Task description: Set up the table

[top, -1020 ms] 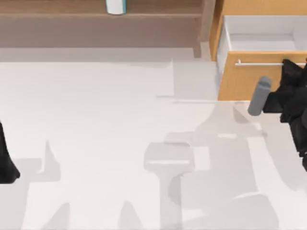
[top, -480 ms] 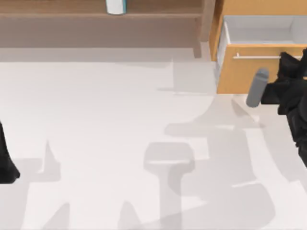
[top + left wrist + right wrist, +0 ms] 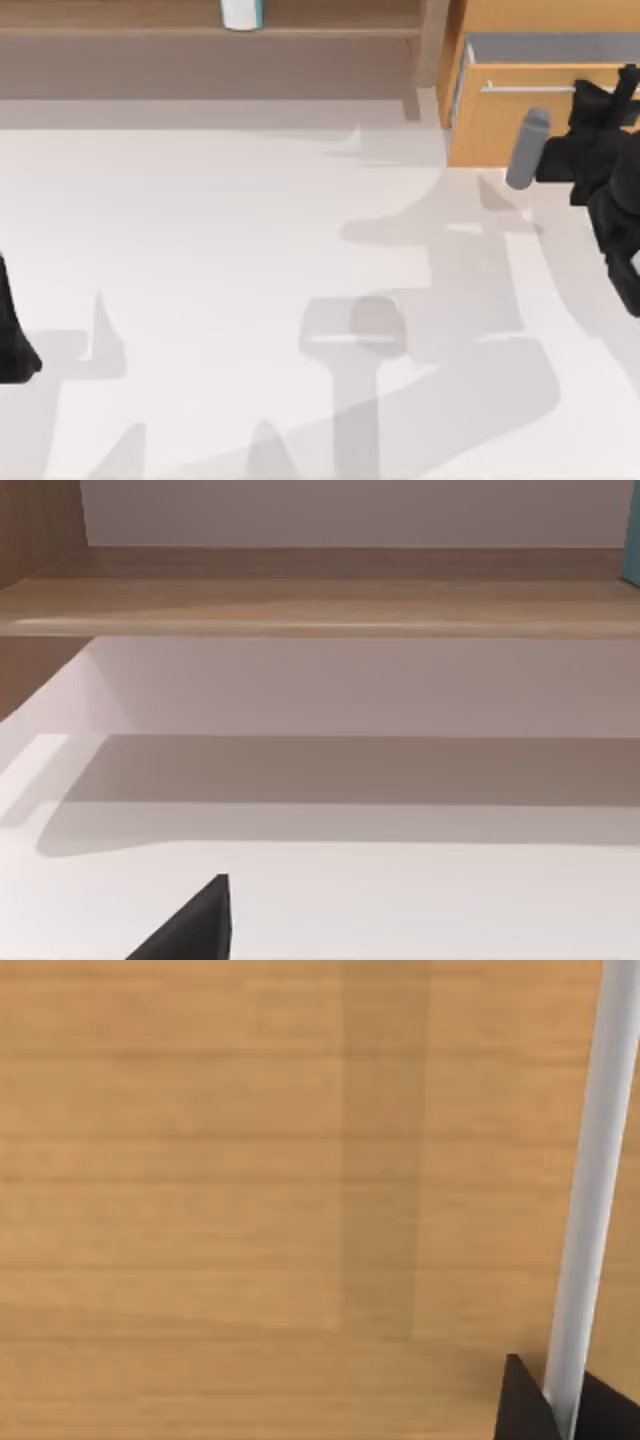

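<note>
Right gripper, upper right of frame: fingers pinching drawer handle, drawer nearly closed. Risk: slipping off bar, skewed push jamming drawer. Left gripper parked, fingers unreadable.

Brown wooden shelf board, white-and-teal container on it, orange-wood drawer unit, metal bar handle
</note>
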Available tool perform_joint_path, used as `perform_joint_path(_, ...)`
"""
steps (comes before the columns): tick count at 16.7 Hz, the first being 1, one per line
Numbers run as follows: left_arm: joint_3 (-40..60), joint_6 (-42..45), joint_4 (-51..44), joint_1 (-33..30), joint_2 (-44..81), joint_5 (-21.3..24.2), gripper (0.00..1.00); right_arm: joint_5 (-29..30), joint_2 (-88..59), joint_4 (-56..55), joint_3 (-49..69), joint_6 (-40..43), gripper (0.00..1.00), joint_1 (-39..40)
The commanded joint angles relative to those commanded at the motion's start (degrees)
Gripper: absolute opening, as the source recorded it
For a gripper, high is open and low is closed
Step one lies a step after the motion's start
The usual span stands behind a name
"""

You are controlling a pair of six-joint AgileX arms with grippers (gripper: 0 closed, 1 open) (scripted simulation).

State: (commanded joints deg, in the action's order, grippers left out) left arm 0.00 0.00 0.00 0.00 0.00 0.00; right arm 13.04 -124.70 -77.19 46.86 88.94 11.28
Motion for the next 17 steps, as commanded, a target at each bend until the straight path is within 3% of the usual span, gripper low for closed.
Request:
perform_joint_path(5,0.0,0.0,0.0,0.0,0.0,0.0,1.0,0.01,-0.07,0.3,0.56,-0.12,0.0,0.04)
perform_joint_path(17,0.0,0.0,0.0,0.0,0.0,0.0,1.0,-1.76,-7.15,9.26,16.36,-0.04,0.0,-1.87)
